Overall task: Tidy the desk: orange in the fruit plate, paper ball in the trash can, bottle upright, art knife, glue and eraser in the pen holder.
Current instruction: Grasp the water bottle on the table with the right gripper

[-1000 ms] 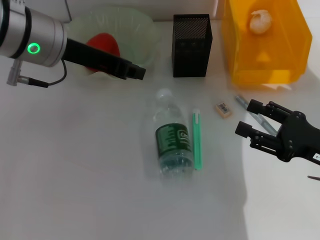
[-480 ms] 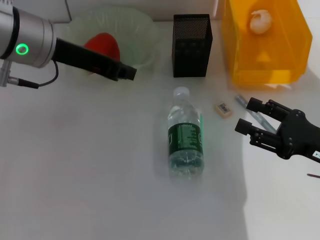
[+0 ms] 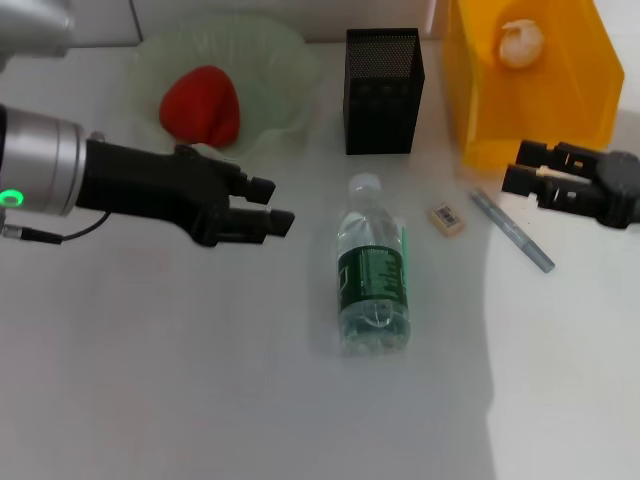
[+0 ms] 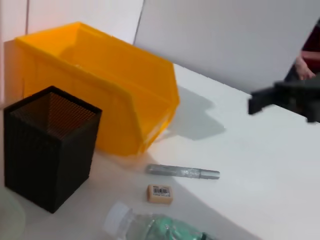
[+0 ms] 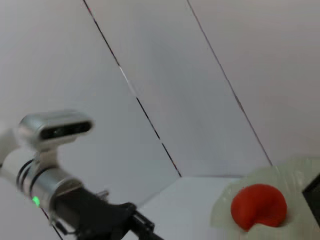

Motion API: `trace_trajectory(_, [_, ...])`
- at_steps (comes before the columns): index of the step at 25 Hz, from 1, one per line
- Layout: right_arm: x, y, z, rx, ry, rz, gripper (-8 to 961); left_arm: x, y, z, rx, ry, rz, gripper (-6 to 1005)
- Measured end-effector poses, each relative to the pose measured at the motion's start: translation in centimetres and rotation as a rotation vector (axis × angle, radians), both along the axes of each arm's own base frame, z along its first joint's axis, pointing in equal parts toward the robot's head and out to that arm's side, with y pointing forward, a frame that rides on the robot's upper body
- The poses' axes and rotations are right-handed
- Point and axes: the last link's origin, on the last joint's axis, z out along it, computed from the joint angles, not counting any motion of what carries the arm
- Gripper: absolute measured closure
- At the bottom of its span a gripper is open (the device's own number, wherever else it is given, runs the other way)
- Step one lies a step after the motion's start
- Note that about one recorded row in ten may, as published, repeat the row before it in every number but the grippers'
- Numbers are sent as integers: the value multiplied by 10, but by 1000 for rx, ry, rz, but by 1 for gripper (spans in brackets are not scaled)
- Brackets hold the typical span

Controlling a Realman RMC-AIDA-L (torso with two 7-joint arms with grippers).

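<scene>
The bottle (image 3: pixel 372 270) lies on its side on the desk (image 3: pixel 180 380), cap toward the pen holder (image 3: pixel 383 90). A thin green stick (image 3: pixel 403 243) shows only as a sliver along its right side. My left gripper (image 3: pixel 275 205) is open and empty, left of the bottle and apart from it. My right gripper (image 3: pixel 515 166) is open and empty, just in front of the trash can (image 3: pixel 530 110). The eraser (image 3: pixel 446 218) and a grey art knife (image 3: pixel 512 232) lie between the bottle and the right gripper. The orange (image 3: pixel 200 103) sits in the fruit plate (image 3: pixel 290 60). The paper ball (image 3: pixel 521 42) lies in the trash can.
The left wrist view shows the pen holder (image 4: pixel 47 145), trash can (image 4: pixel 100 100), art knife (image 4: pixel 182 172), eraser (image 4: pixel 159 193), bottle cap (image 4: pixel 116 219) and the far right gripper (image 4: pixel 285 97). The right wrist view shows the orange (image 5: pixel 258 205) and my left arm (image 5: pixel 90 215).
The bottle rolled right over the green stick. My left gripper came away from the plate toward the bottle. My right gripper moved back toward the trash can, uncovering the art knife.
</scene>
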Motion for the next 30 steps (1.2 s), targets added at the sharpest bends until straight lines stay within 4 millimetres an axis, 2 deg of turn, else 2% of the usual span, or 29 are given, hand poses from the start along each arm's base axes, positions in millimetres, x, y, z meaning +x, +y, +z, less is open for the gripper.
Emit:
trace_trajectory(1, [0, 0, 0, 0, 0, 0, 268, -3, -2, 0, 2, -4, -22, 667])
trace_trajectory(4, [-18, 22, 19, -129, -110, -112, 269, -22, -9, -6, -8, -8, -71, 549])
trace_trajectory(5, [-33, 39, 29, -199, -210, -204, 270, -28, -11, -9, -15, -6, -73, 510])
trace_trajectory(6, [-33, 39, 29, -199, -210, -204, 271, -32, -12, -9, -18, -4, -69, 466])
trace_trajectory(9, [-57, 61, 35, -267, -327, -301, 272, -43, -14, -10, -29, -2, -57, 333])
trace_trajectory(10, [-76, 76, 32, -296, -401, -311, 273, -43, -15, -11, -30, -2, -58, 288])
trace_trajectory(11, [-76, 76, 32, -296, -401, -311, 273, -45, -15, -10, -29, -2, -60, 244])
trace_trajectory(13, [-91, 90, 27, -309, -479, -316, 274, -47, -16, -8, -21, -3, -65, 275])
trace_trajectory(15, [-108, 108, 12, -353, -594, -340, 275, -49, -17, -5, -10, -7, -75, 306])
trace_trajectory(18, [-119, 114, 2, -386, -637, -338, 277, -52, -19, 2, 4, -27, -88, 353])
trace_trajectory(21, [-132, 122, -11, -401, -683, -334, 279, -55, -20, 6, 17, -40, -84, 349])
trace_trajectory(24, [-136, 127, -27, -394, -756, -359, 280, -58, -22, 8, 26, -46, -74, 347])
trace_trajectory(25, [-136, 129, -39, -384, -798, -375, 281, -59, -22, 9, 27, -48, -72, 346])
trace_trajectory(26, [-136, 129, -39, -384, -798, -375, 281, -59, -22, 9, 29, -49, -70, 346])
trace_trajectory(30, [-135, 132, -70, -351, -795, -385, 283, -60, -24, 8, 29, -55, -66, 343])
